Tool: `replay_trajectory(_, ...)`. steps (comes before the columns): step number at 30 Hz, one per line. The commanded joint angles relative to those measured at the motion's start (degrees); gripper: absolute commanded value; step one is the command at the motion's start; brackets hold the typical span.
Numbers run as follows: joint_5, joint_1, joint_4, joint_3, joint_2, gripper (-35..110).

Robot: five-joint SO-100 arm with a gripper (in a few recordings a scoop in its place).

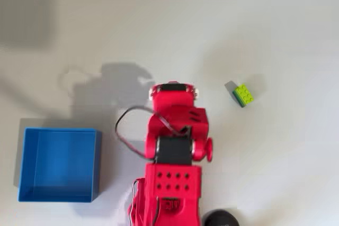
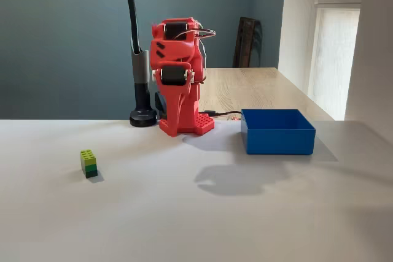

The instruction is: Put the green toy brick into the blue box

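The green toy brick (image 1: pixel 243 95) lies alone on the white table, up and to the right of the red arm (image 1: pixel 175 130) in the overhead view. In the fixed view the brick (image 2: pixel 88 163) sits at the left, well in front of the arm (image 2: pixel 178 78). The blue box (image 1: pixel 58 165) stands with nothing in it to the arm's left in the overhead view, and the box (image 2: pixel 277 131) is at the right in the fixed view. The arm is folded upright over its base. Its gripper (image 2: pixel 178 104) is tucked down against the arm, far from both brick and box, and its jaws are not readable.
A black lamp post on a round foot (image 2: pixel 142 118) stands just beside the arm's base. A black cable (image 1: pixel 124 130) loops out from the arm toward the box. A wooden table (image 2: pixel 258 87) lies behind the white one.
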Motion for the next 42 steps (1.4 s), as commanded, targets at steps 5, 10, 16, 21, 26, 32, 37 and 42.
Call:
replay_trajectory(5,3.16,12.22,6.24,-17.23,-16.44,23)
replay_trajectory(10,2.72,19.42,6.33,-19.42,-22.15,26)
replay_trajectory(16,2.29,25.14,6.33,-19.42,-25.14,37)
replay_trajectory(21,2.99,27.77,6.33,-18.81,-25.49,41)
replay_trajectory(26,5.71,30.06,6.33,-18.63,-25.49,38)
replay_trajectory(32,9.32,31.03,6.15,-19.07,-25.58,36)
replay_trajectory(37,11.51,30.76,5.71,-20.57,-25.66,36)
replay_trajectory(42,12.74,30.5,4.83,-21.88,-25.84,36)
